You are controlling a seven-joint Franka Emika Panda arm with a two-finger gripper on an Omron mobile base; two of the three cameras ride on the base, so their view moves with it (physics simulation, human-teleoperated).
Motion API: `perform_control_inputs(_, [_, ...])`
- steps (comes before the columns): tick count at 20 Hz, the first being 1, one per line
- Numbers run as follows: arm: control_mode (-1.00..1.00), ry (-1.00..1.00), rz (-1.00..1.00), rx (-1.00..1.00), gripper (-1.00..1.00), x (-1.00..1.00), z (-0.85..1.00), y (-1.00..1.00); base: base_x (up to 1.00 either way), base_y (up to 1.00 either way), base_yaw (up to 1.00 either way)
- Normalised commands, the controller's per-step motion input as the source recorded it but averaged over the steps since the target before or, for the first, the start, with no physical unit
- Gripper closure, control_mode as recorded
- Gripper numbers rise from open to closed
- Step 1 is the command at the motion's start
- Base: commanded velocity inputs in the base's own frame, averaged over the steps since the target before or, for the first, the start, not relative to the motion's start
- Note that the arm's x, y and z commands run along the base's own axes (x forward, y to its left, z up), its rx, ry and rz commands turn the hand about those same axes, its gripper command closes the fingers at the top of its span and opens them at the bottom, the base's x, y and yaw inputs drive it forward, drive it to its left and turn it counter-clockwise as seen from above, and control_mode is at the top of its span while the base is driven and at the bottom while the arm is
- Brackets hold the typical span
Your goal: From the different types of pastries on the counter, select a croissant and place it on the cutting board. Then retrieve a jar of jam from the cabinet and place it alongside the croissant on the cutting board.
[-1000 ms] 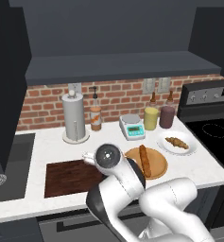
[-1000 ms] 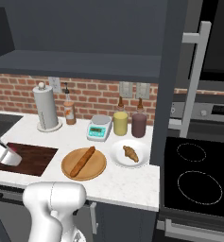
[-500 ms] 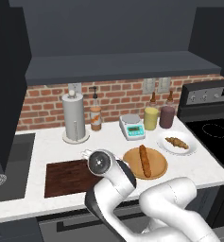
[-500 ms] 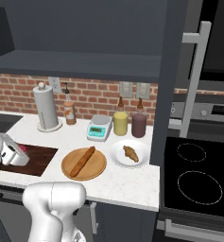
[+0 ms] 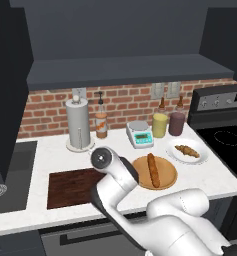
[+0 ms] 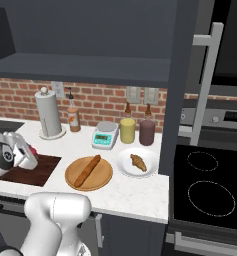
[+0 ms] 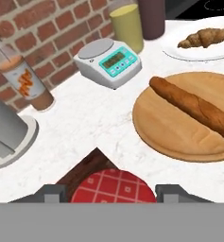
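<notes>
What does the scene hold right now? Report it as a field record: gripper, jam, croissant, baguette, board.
gripper: shut on the jar of jam, above a corner of the cutting board
jar touching board: cannot tell
croissant: on the white plate, not on the cutting board
baguette: on the round wooden plate
cutting board: no pastry on it
</notes>
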Motion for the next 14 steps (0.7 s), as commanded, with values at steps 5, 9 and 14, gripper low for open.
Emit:
perform_control_inputs(5, [-1.0, 0.01, -0.03, -0.02, 1.0, 0.24, -0.49, 0.24, 0.0, 0.0, 0.0])
perform_control_inputs(9, [-1.0, -0.01, -0.07, -0.05, 1.0, 0.28, -0.12, 0.02, 0.0, 0.0, 0.0])
perform_control_inputs(14, [-1.0, 0.02, -0.04, -0.03, 1.0, 0.31, -0.01, 0.0, 0.0, 0.0, 0.0])
